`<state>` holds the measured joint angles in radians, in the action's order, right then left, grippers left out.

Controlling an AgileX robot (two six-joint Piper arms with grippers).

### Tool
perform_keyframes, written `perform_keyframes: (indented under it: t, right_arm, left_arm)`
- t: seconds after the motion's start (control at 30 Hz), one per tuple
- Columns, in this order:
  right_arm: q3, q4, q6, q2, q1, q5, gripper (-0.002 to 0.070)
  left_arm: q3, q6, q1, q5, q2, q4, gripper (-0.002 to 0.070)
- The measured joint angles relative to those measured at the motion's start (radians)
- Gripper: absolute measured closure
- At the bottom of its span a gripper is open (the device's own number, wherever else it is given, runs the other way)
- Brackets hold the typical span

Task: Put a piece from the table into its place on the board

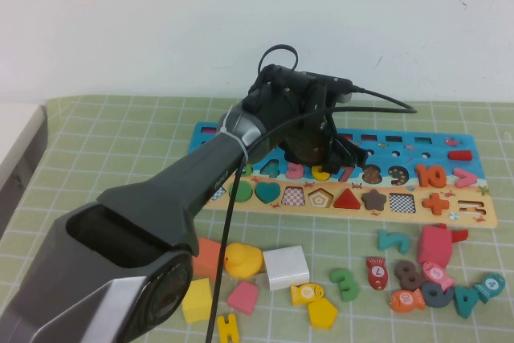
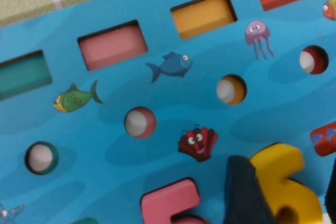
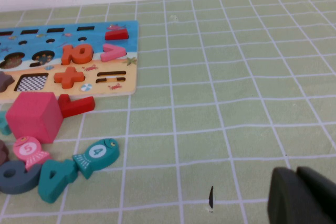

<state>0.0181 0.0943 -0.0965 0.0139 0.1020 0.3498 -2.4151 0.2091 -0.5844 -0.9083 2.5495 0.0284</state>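
My left gripper reaches over the middle of the board, a long board with a blue upper part and a tan lower strip. It is shut on the yellow numeral 6, which sits low on the blue part between the pink 5 and the red 7. In the high view the 6 shows just under the fingers. My right gripper is shut and empty, low over the green grid table, to the right of the board.
Loose pieces lie in front of the board: a yellow duck, a white block, a green 3, a yellow H, a pink cube, and fish and digits at the right. A white ledge stands at the far left.
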Motion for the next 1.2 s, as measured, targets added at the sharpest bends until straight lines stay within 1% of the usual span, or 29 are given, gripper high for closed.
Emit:
perform_keyframes:
  t: [0.1, 0.2, 0.43, 0.53, 0.57, 0.63, 0.77, 0.87, 0.9, 0.97, 1.2]
  right_arm:
    - [0.0, 0.0, 0.0, 0.0, 0.0, 0.0, 0.0679]
    - [0.0, 0.0, 0.0, 0.0, 0.0, 0.0, 0.0679]
    - [0.0, 0.0, 0.0, 0.0, 0.0, 0.0, 0.0679]
    - [0.0, 0.0, 0.0, 0.0, 0.0, 0.0, 0.0679]
    - [0.0, 0.0, 0.0, 0.0, 0.0, 0.0, 0.0679]
    - [0.0, 0.0, 0.0, 0.0, 0.0, 0.0, 0.0679]
    - [0.0, 0.0, 0.0, 0.0, 0.0, 0.0, 0.0679]
    - [0.0, 0.0, 0.0, 0.0, 0.0, 0.0, 0.0679]
    - [0.0, 0.0, 0.0, 0.0, 0.0, 0.0, 0.0679]
    - [0.0, 0.0, 0.0, 0.0, 0.0, 0.0, 0.0679]
    - [0.0, 0.0, 0.0, 0.0, 0.0, 0.0, 0.0679]
  left_arm:
    - [0.0, 0.0, -0.002, 0.001, 0.0, 0.002, 0.033]
    - [-0.005, 0.0, -0.002, 0.001, 0.002, 0.002, 0.0312]
    - [-0.111, -0.01, -0.002, -0.037, 0.017, -0.028, 0.0305]
    - [-0.179, -0.031, -0.002, -0.071, 0.017, -0.036, 0.0317]
    - [-0.195, -0.043, -0.002, -0.082, 0.012, -0.038, 0.0328]
    - [-0.204, -0.081, -0.002, -0.115, -0.012, -0.045, 0.0373]
    - [-0.206, -0.113, -0.002, -0.167, -0.097, -0.088, 0.0501]
    - [-0.206, -0.145, -0.002, -0.192, -0.199, -0.137, 0.061]
    - [-0.206, -0.157, -0.002, -0.199, -0.231, -0.148, 0.0629]
    - [-0.206, -0.171, -0.002, -0.211, -0.318, -0.175, 0.0657]
    - [-0.169, -0.209, 0.004, -0.24, -0.668, -0.283, 0.0674]
